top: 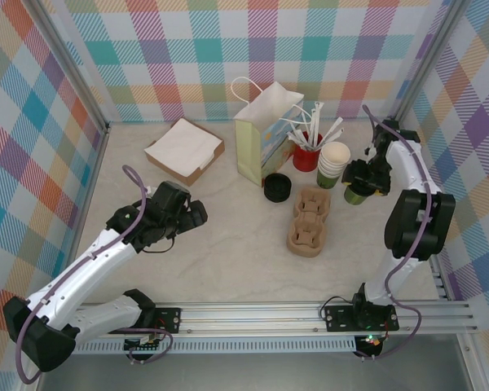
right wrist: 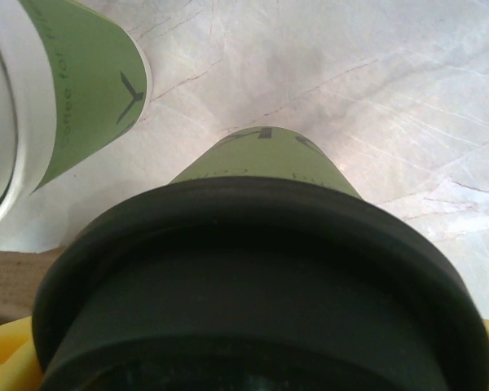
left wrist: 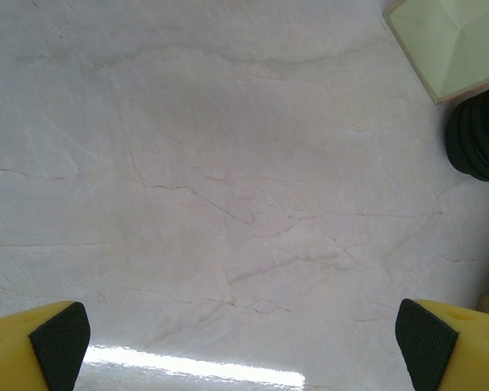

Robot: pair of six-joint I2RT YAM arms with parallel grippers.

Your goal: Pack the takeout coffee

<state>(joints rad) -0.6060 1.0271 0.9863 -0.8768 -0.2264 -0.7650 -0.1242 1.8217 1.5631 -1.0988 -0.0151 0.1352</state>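
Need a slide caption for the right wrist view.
Right tool closed on the black-lidded green cup, another open cup at left, marble table beyond.

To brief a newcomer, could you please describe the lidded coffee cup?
Find the pale green paper bag at the back; right of it stand a red cup of straws and a stack of open olive-green paper cups. Just right of that stack is the olive-green paper cup, the only one capped with a black lid.
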